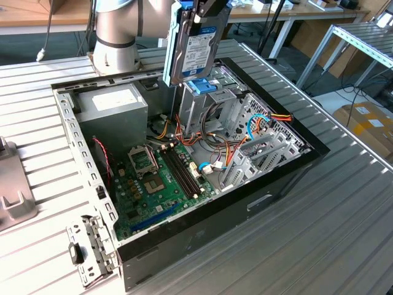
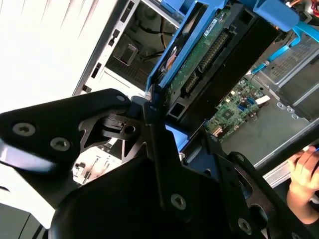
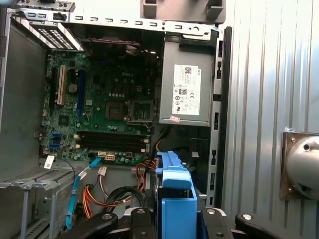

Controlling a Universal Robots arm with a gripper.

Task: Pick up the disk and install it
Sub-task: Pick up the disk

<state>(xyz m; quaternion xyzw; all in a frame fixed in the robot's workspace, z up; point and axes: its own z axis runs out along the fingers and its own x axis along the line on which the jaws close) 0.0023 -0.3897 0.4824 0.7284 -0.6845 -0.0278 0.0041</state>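
In the exterior view, the tool (image 1: 206, 12) is clenched on the top of the disk (image 1: 193, 46). The disk hangs on edge in the air with its white label facing the camera. It sits just above the blue top of the upright drive cage (image 1: 199, 101) inside the open computer case (image 1: 270, 190), which lies on the ribbed metal bench (image 1: 319, 239). A grey power supply (image 1: 113, 101) lies toward the exterior view's left of the cage, and the green motherboard (image 1: 156, 181) is nearer the camera.

In the second wrist view, the black fingers (image 2: 155, 134) grip the disk by its blue rails, with its circuit-board side showing. A person's hand (image 2: 303, 181) rests near the case edge.

In the first wrist view, the disk's blue rail stands between the fingers, above the case interior.
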